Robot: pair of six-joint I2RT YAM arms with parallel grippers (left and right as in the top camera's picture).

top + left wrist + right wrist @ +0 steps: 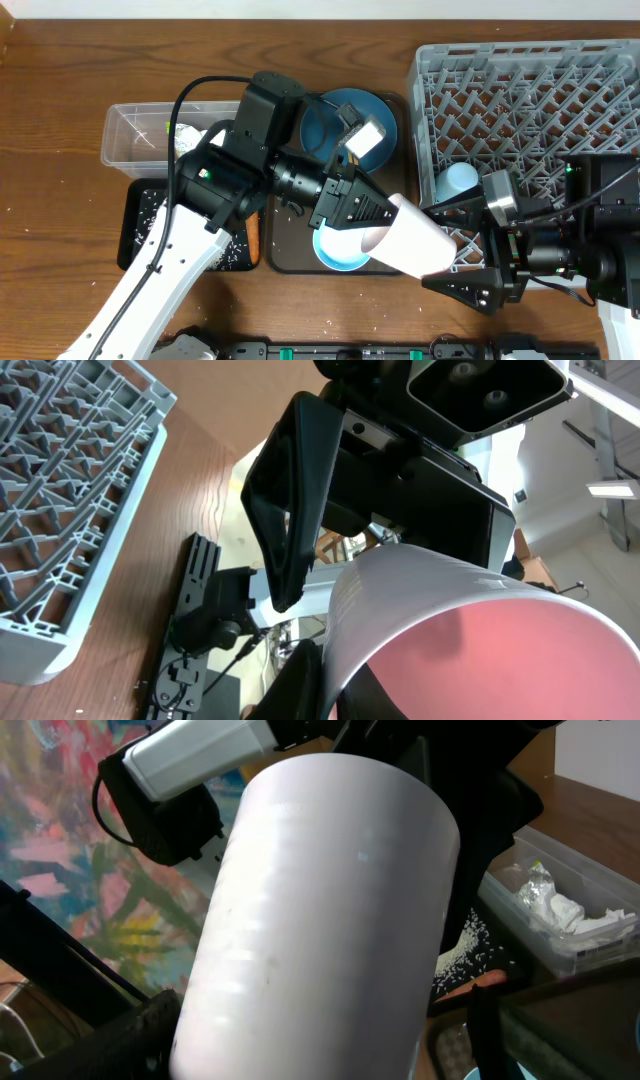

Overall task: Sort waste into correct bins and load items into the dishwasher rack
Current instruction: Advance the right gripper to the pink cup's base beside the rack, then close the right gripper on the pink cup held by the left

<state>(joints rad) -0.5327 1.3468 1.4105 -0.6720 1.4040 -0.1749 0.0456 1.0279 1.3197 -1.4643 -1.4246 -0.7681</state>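
Handover, we judge: our left hand [366, 214] clamps the pink cup [412, 240] so the right hand [452, 248], spread apart, can rack it.

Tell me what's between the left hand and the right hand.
The pink cup: the left hand grips its rim, its base toward the open right hand. Overhead view.

- A robot lab, I'd say, not a real kitchen: a left arm [170, 250] and a right arm [600, 260] work at one wooden table [60, 80].
- A black rail [340, 352] with connectors lines the table's near edge.
- The grey rack [520, 90] and clear tub [135, 140] look like a staged washing-up set.
- In the wrist views: a white wall [600, 560], a ceiling light [610, 488], and a bright painted backdrop [60, 870].
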